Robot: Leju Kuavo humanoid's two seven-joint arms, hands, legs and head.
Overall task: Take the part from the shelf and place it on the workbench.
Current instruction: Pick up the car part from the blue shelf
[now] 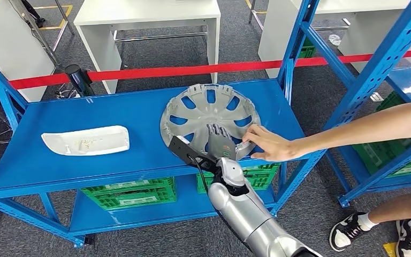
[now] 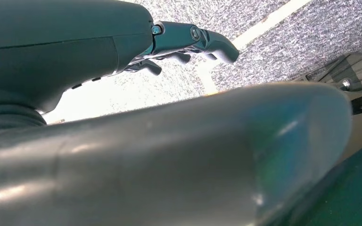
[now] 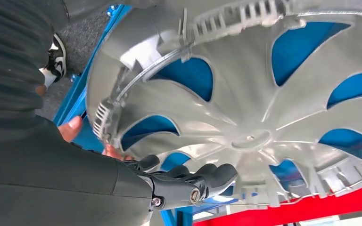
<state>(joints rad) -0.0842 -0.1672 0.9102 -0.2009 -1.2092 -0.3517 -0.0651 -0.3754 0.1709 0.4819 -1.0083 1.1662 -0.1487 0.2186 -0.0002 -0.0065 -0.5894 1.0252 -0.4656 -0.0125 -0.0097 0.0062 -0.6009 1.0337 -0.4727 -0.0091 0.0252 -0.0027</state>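
Note:
A silver wheel cover (image 1: 208, 107) lies inner face up on the right half of the blue shelf (image 1: 112, 112). My right hand (image 1: 222, 143) reaches over its near rim, fingers stretched out and lying on the inner face. In the right wrist view the dark fingers (image 3: 188, 178) curl lightly against the wheel cover (image 3: 264, 94); no grip on it shows. A person's hand (image 1: 267, 143) touches the cover's right rim, and the person's fingertips (image 3: 70, 128) show by the rim. A white plastic part (image 1: 85, 141) lies on the shelf's left half. My left hand (image 2: 193, 40) hangs over grey floor, holding nothing.
Green crates (image 1: 128, 194) stand on the lower shelf level. A red barrier tape (image 1: 192, 69) runs behind the shelf, with white tables (image 1: 150, 10) beyond it. A second blue rack (image 1: 406, 80) is at the right, where the person's shoes (image 1: 348, 230) stand on the floor.

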